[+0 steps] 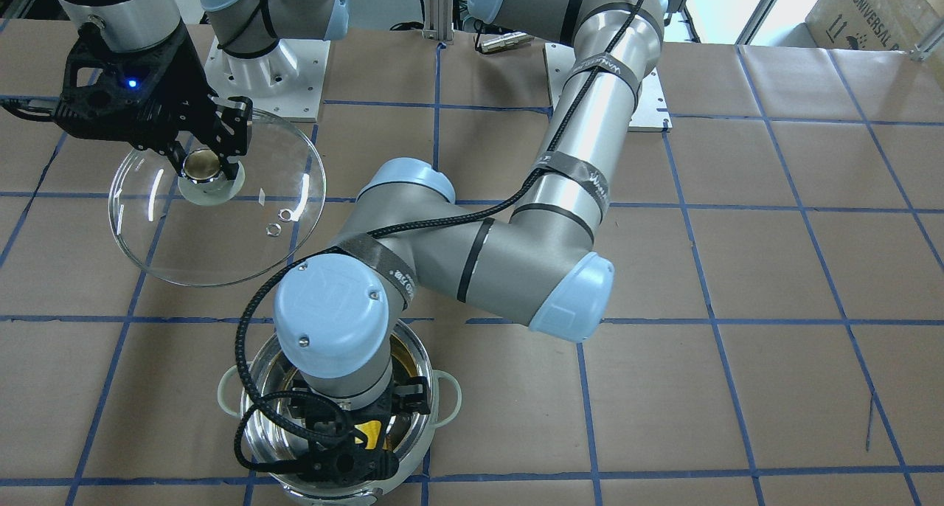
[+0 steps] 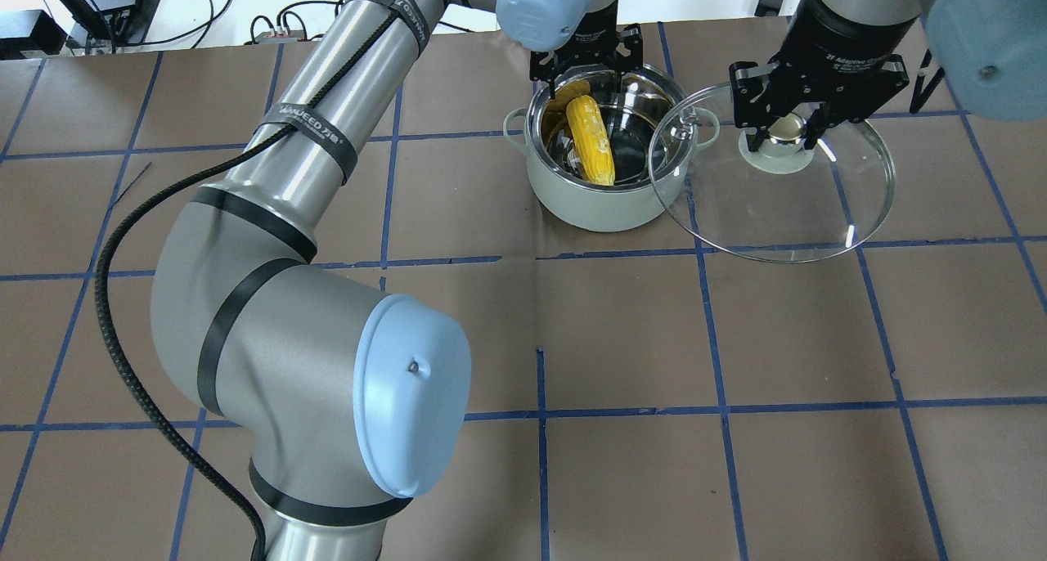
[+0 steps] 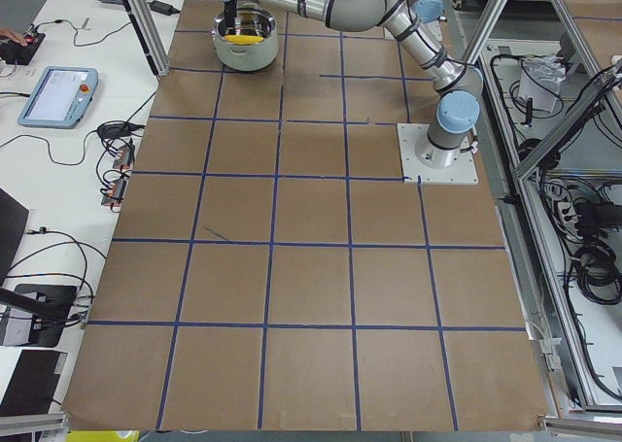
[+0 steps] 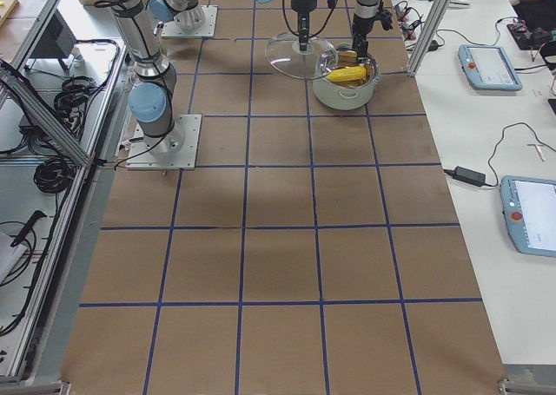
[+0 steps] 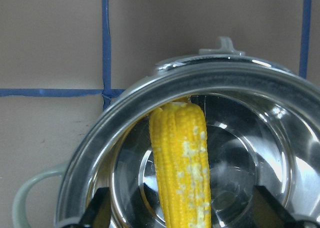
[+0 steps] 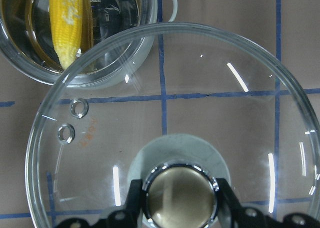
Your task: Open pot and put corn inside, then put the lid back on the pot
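Observation:
The shiny steel pot (image 2: 601,205) stands open at the far middle of the table. The yellow corn (image 2: 590,138) lies inside it, leaning on the wall, and shows in the left wrist view (image 5: 182,163). My left gripper (image 2: 585,62) hovers over the pot's far rim, open and empty, fingers spread on either side of the corn. My right gripper (image 2: 784,132) is shut on the knob of the clear glass lid (image 2: 785,209). It holds the lid level beside the pot; the lid's edge overlaps the pot's rim (image 6: 145,32) in the right wrist view.
My left arm's elbow (image 1: 516,270) reaches across the table's middle toward the pot. Both arm base plates (image 1: 265,78) sit at the robot's side. The brown surface has blue tape lines. Tablets (image 4: 491,65) lie on the white bench beyond the pot.

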